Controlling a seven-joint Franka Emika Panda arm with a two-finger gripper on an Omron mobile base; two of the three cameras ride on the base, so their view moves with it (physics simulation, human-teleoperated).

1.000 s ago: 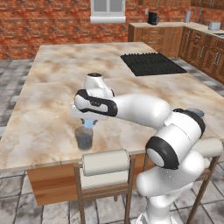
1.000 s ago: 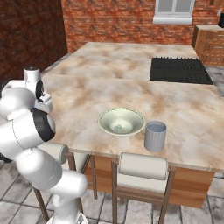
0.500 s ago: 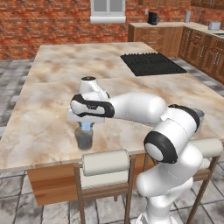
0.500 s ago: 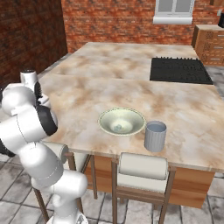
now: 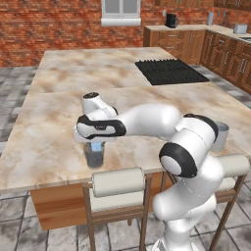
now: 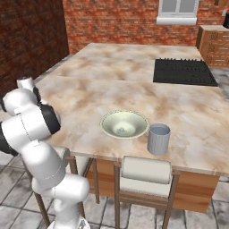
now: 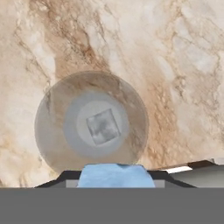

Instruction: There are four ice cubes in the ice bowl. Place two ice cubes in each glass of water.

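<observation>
Your gripper [image 5: 96, 145] pinches an ice cube [image 7: 116, 175] above the glass of water [image 5: 95, 156] (one cube already inside), so releasing off-centre could bounce it onto the counter [image 5: 54, 122].

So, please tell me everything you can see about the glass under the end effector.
The glass is a short grey see-through tumbler, upright on the marble counter near its front edge. One ice cube already lies inside it. The end effector hovers right above, holding another pale blue cube; nothing touches the glass.
</observation>
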